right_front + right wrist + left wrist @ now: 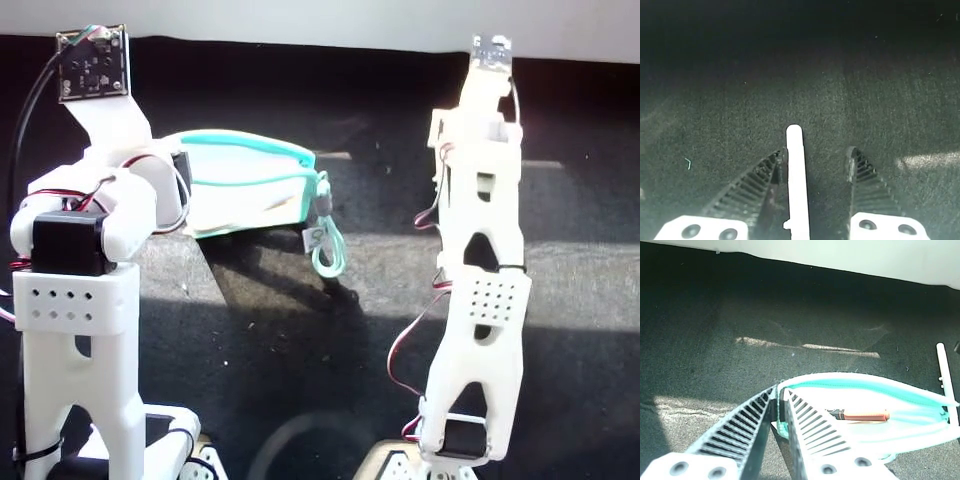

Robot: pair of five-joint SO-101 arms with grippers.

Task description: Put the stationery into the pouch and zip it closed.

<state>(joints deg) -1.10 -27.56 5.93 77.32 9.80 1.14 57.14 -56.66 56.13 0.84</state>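
Left gripper [779,393] clamped shut on the end rim of the open teal pouch [920,432]. Reddish pen [860,416] lies inside, one end hard to make out. Right gripper [815,155] jaws apart over the black mat [740,75]. White rod [795,170] against one finger, lower end cut off.

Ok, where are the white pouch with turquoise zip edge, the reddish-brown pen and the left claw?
White pouch with turquoise zip edge [250,200]: high view, its white side wall.
Reddish-brown pen [865,416]: left wrist view, mid-barrel, inside the pouch.
Left claw [780,390]: left wrist view, between the tips pinching the pouch rim.
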